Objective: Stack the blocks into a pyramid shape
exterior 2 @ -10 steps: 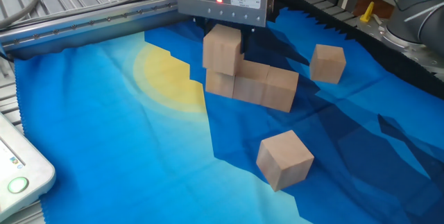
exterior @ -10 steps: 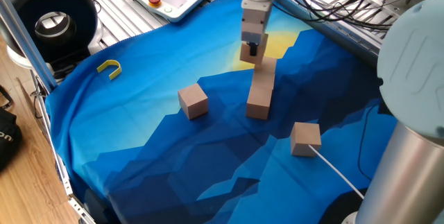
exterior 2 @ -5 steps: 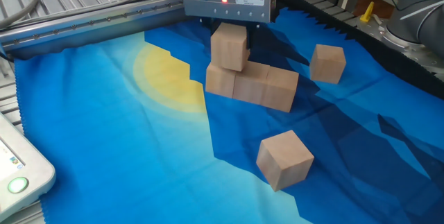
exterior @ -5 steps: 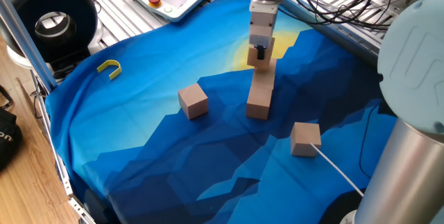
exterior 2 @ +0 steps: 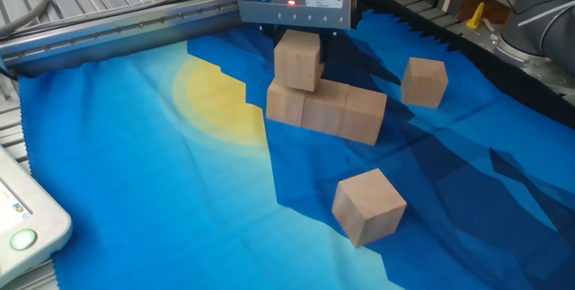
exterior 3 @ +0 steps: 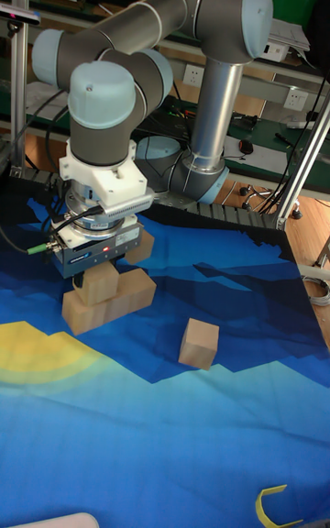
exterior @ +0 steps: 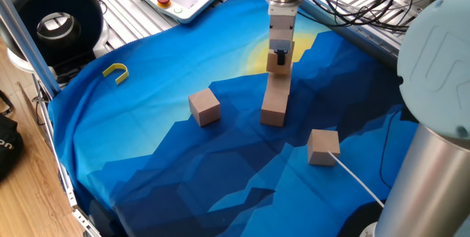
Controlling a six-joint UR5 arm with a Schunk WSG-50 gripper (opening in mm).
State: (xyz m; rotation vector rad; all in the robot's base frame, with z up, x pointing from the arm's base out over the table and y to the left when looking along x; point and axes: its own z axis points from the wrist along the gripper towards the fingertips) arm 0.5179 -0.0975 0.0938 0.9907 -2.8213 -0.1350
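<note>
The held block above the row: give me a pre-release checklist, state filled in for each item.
1. The gripper is shut on the held block: ok.
2. Base row of three blocks sits side by side, touching: ok.
3. Held block is over the seam between two base blocks: cannot tell; in the other fixed view it sits over the row's left end.
4. Held block rests on the row: cannot tell; no gap shows, but contact is not clear.
5. Held block is square to the row: not ok; it looks slightly turned.
6. Loose blocks stand apart from the row, the near block and the far block: ok.
</note>
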